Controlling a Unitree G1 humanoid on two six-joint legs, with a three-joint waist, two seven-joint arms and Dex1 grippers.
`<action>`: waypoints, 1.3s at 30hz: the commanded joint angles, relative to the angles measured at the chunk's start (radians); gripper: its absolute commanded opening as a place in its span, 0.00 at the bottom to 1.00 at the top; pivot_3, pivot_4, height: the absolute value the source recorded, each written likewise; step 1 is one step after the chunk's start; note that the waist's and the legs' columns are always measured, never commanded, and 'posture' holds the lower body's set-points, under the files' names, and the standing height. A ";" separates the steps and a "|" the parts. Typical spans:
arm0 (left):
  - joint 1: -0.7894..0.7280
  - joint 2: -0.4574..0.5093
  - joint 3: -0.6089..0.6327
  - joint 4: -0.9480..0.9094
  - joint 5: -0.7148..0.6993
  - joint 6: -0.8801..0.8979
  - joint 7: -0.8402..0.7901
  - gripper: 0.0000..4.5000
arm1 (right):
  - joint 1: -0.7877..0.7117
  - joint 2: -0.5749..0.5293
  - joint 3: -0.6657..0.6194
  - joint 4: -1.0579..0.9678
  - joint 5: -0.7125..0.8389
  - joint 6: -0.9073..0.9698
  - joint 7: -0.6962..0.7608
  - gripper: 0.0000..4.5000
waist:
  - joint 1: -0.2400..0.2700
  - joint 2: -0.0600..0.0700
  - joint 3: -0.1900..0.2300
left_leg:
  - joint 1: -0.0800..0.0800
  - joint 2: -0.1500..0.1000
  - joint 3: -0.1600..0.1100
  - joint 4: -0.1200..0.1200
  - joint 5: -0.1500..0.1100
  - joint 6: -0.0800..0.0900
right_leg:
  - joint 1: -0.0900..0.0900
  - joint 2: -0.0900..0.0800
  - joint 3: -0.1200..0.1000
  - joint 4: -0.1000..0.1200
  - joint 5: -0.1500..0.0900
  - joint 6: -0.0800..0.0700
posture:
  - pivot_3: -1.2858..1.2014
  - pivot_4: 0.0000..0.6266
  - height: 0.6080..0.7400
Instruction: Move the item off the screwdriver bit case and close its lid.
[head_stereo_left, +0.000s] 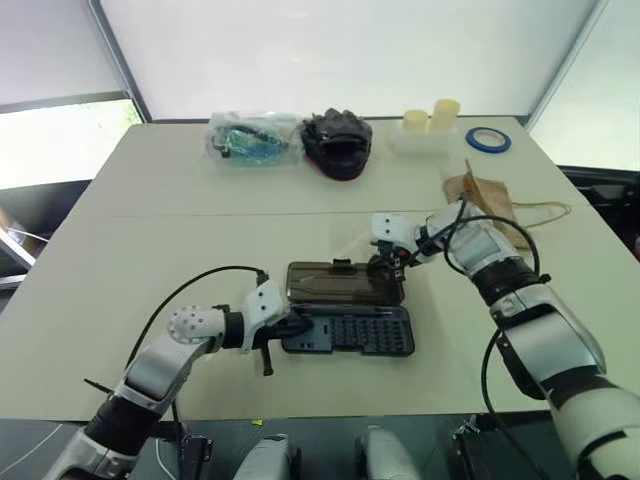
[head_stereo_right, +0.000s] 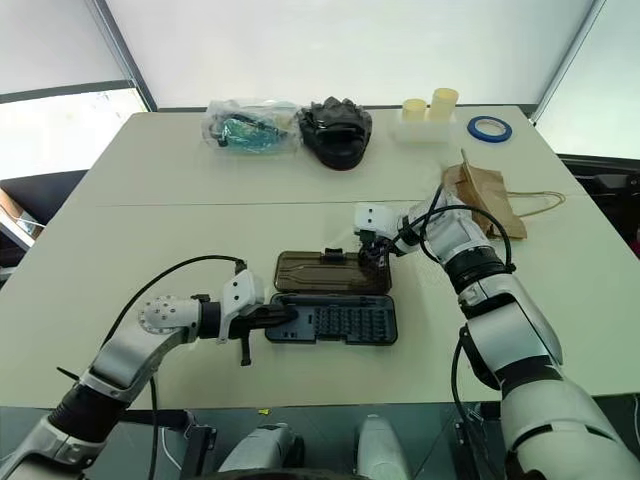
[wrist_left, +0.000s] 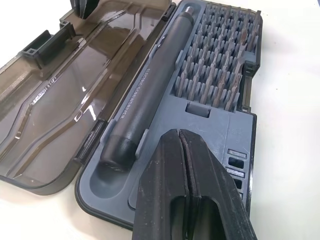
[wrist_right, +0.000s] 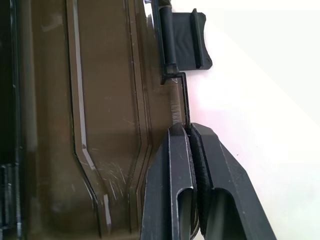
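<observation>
I have the paper bag (head_stereo_left: 487, 197) off the screwdriver bit case (head_stereo_left: 352, 330) and lying well apart on the table (head_stereo_left: 150, 250) to my right, so closing is the step in hand. My right gripper (wrist_right: 190, 131) is pinching the far rim of the lid (head_stereo_left: 340, 282), which lies flat open behind the tray. My left gripper (wrist_left: 186, 150), pressed together, bears on the tray's left end (steadying it, I judge). Next the rim needs lifting and swinging toward me over the hinge.
</observation>
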 joint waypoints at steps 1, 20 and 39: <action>0.038 0.017 -0.012 0.021 0.016 0.047 -0.003 0.00 | 0.047 -0.068 -0.089 -0.243 0.024 -0.053 -0.084 0.01 | 0.006 0.005 0.004 | -0.003 0.000 0.000 0.001 0.000 0.000 | -0.003 0.000 0.000 0.001 0.000 0.000 | 0.52 0.24 1.00; -0.002 -0.091 0.376 -0.056 -0.444 0.241 0.060 0.00 | 0.348 -0.179 -0.164 -0.799 -0.003 -0.022 -0.258 0.01 | 0.009 0.004 0.015 | -0.021 0.000 0.001 0.005 0.001 -0.001 | -0.021 0.000 0.000 0.006 0.000 0.000 | 0.52 0.24 1.00; -0.303 -0.187 0.180 0.585 0.017 -0.232 0.063 0.00 | 0.374 -0.166 -0.165 -0.861 -0.033 0.136 -0.307 0.01 | 0.014 0.000 0.018 | -0.022 -0.001 0.001 0.006 0.001 -0.001 | -0.020 -0.001 -0.001 0.005 0.000 0.000 | 0.52 0.24 1.00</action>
